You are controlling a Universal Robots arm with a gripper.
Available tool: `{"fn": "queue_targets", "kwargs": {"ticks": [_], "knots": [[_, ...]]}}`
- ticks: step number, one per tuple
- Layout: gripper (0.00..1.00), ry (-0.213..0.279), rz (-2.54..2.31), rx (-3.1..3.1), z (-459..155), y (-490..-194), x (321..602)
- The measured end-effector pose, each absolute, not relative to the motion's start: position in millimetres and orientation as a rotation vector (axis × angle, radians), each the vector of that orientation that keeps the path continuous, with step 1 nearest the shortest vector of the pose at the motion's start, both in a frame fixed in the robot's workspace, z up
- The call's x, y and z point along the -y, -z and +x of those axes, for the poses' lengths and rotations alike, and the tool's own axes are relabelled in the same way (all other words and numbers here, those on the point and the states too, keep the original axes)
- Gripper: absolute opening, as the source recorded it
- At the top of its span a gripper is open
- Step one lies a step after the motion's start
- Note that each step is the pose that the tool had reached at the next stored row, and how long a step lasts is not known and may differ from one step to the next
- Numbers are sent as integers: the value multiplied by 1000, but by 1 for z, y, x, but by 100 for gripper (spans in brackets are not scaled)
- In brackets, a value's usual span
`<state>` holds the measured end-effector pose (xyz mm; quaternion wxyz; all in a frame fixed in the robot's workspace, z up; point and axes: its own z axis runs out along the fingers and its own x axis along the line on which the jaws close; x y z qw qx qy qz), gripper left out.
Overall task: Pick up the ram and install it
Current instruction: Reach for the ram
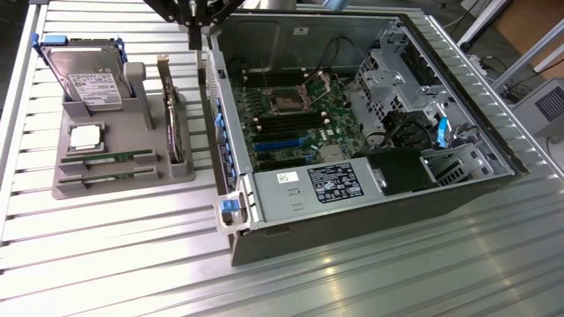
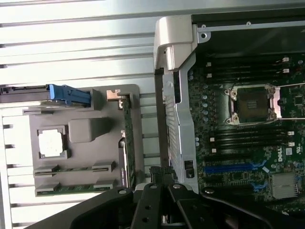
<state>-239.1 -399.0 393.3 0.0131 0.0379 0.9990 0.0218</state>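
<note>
Two slim green ram sticks (image 1: 107,157) (image 1: 113,173) lie in slots at the front of a grey holder (image 1: 132,185) on the exterior view's left. In the wrist view the same sticks (image 2: 71,168) (image 2: 71,188) sit beside the square silver CPU chip (image 2: 51,142). My black gripper (image 1: 195,38) hangs high at the back, over the gap between the holder and the open computer case (image 1: 352,211). Its fingers (image 2: 159,175) are shut together with nothing between them, well apart from the ram. Black memory slots (image 2: 248,138) flank the CPU socket (image 2: 252,104) on the motherboard.
The holder also carries a hard drive (image 1: 88,79) with blue rails, and a brown-edged expansion card (image 1: 172,112) standing on edge. The case's tall side wall (image 1: 216,119) rises between holder and motherboard. Inside the case are drive cages, cables and a power supply (image 1: 326,185). Everything rests on a slatted metal table (image 1: 105,264).
</note>
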Motion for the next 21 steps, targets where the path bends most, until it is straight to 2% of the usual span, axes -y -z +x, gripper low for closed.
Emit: {"fn": "queue_targets", "kwargs": {"ticks": [21], "knots": [[10, -68, 118, -3113, -263, -393, 399]]}}
